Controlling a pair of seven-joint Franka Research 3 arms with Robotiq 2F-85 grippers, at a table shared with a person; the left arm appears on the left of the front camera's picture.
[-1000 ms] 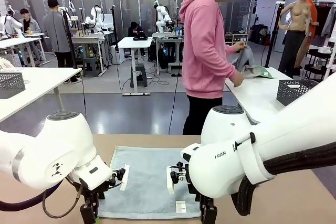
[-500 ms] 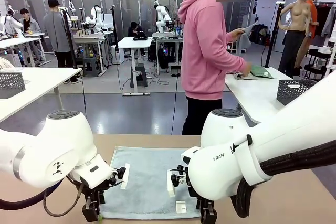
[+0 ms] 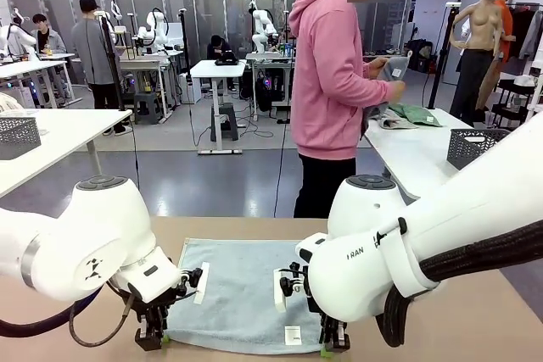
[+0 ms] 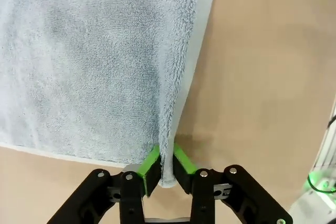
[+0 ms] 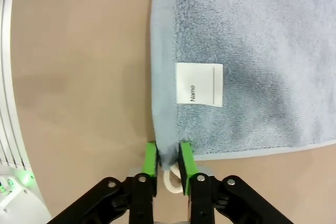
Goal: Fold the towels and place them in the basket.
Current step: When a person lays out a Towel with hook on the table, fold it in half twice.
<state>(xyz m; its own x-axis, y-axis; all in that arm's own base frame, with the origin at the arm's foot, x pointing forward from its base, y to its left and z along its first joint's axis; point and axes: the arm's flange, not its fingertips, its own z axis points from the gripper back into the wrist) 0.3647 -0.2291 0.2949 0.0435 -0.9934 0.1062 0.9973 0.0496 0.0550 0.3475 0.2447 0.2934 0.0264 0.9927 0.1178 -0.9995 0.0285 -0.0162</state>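
A light blue-grey towel [image 3: 242, 290] lies flat on the tan table in front of me. My left gripper [image 3: 153, 338] is shut on its near left corner, the green pads [image 4: 152, 160] pinching the hem of the towel [image 4: 94, 61]. My right gripper [image 3: 333, 343] is shut on the near right corner of the towel [image 5: 252, 40], with the white loop [image 5: 169, 179] between its fingers. A green towel [image 3: 417, 114] lies on the white side table at the right. The dark grey mesh basket [image 3: 475, 147] stands on that same table.
A person in a pink hoodie [image 3: 331, 74] stands beyond the far edge, turned to the side table and holding a grey cloth [image 3: 392, 65]. A white name label [image 5: 198, 85] is sewn near the towel's right corner. Another mesh basket [image 3: 17, 136] sits on a table at far left.
Both grippers have dropped to the towel's near corners and shut on them. The person is still handling a grey cloth at the side table.
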